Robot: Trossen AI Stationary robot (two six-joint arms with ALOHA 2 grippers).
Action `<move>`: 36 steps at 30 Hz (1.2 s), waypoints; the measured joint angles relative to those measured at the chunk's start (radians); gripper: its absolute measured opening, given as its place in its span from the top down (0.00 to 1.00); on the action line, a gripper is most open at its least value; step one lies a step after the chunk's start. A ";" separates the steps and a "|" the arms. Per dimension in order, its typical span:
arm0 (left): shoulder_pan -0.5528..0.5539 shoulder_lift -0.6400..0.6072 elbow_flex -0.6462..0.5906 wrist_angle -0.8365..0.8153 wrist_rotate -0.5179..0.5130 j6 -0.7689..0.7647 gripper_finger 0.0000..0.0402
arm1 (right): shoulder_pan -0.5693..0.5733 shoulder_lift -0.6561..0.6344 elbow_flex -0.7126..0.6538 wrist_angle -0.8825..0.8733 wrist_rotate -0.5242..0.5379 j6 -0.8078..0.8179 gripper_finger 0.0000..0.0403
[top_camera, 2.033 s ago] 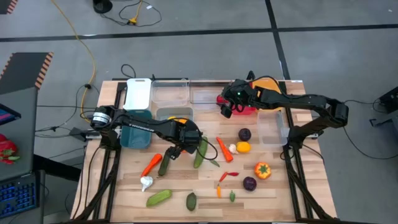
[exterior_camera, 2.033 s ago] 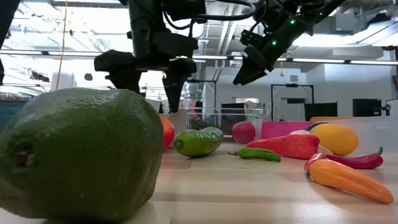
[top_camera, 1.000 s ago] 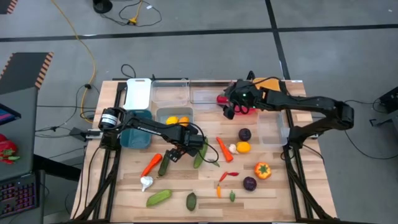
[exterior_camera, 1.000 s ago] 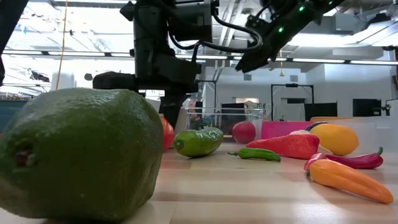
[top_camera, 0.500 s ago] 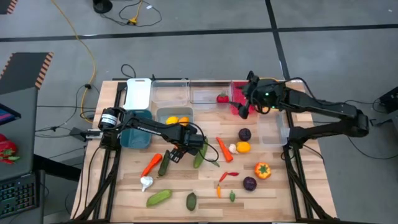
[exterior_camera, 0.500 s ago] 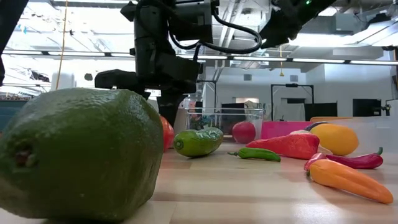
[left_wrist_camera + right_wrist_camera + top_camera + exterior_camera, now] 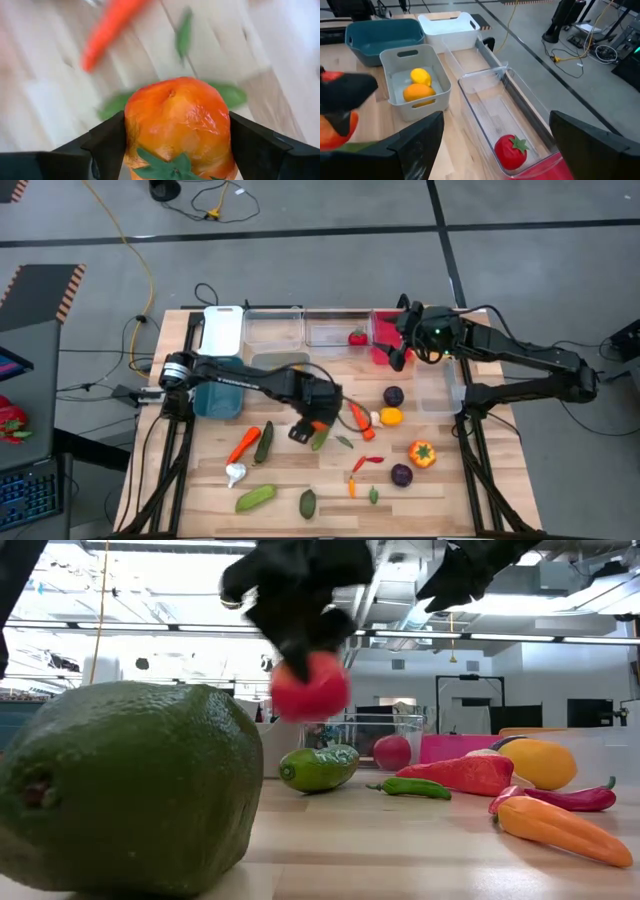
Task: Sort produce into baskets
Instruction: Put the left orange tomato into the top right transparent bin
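My left gripper [image 7: 312,427] is shut on an orange-red pepper [image 7: 177,125] with a green stalk, above the middle of the table; it is blurred in the low view [image 7: 310,687]. My right gripper [image 7: 397,357] is open and empty over the red basket [image 7: 384,330] at the far right. A red tomato [image 7: 511,150] lies in a clear basket [image 7: 330,330]. A lemon [image 7: 421,76] and an orange fruit [image 7: 418,93] lie in the grey basket [image 7: 395,62]. Carrots [image 7: 360,420], cucumbers [image 7: 263,442], purple balls [image 7: 393,395] and chillies [image 7: 366,462] lie loose on the table. My left gripper pinches the pepper's two opposite sides [image 7: 131,135] between its two fingers [image 7: 107,147], with the green stalk end [image 7: 172,165] toward the wrist. In the low view the gripper comes down from above and the pepper hangs below it, clear of the table.
White [image 7: 222,328], teal [image 7: 215,395] and a second clear basket [image 7: 273,328] stand along the far left; another clear basket [image 7: 435,385] stands at the right edge. A large avocado [image 7: 130,790] fills the low view's near left. An orange pepper [image 7: 422,452] and garlic [image 7: 235,473] lie near.
My left gripper, which was low over the table, has lifted the orange-red pepper clear and moved toward the table's right edge. My right gripper has moved from the clear basket toward the right edge, over the red basket; the red tomato stays in the clear basket.
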 joint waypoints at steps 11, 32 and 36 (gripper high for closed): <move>0.208 -0.001 0.188 0.096 -0.085 0.073 0.29 | 0.003 0.000 0.000 -0.063 0.000 0.002 0.03; 0.558 -0.001 0.187 0.225 0.019 0.035 0.29 | 0.198 0.000 0.000 -0.168 0.000 0.150 0.03; 0.558 -0.001 0.187 0.225 -0.006 0.058 0.28 | 0.246 0.000 0.000 -0.246 0.000 0.226 0.03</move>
